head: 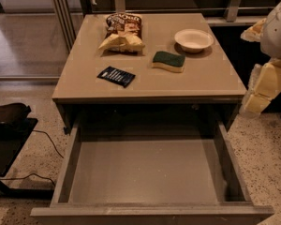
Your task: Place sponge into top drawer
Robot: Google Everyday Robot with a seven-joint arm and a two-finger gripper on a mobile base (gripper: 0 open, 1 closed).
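The sponge [168, 61], dark green on top over pale yellow foam, lies flat on the tabletop right of centre, just in front of a white bowl. The top drawer [145, 172] is pulled fully open below the table's front edge, and its flat grey bottom is bare. My gripper [262, 90] shows as pale yellowish parts at the right edge of the view, beside the table's right side. It is well right of the sponge and touches nothing.
On the beige table [201, 83] are a white bowl [193, 40] at the back right, a chip bag [123, 32] at the back and a flat dark blue packet [115, 76] front left. A black stand [9, 130] with cables is on the floor at the left.
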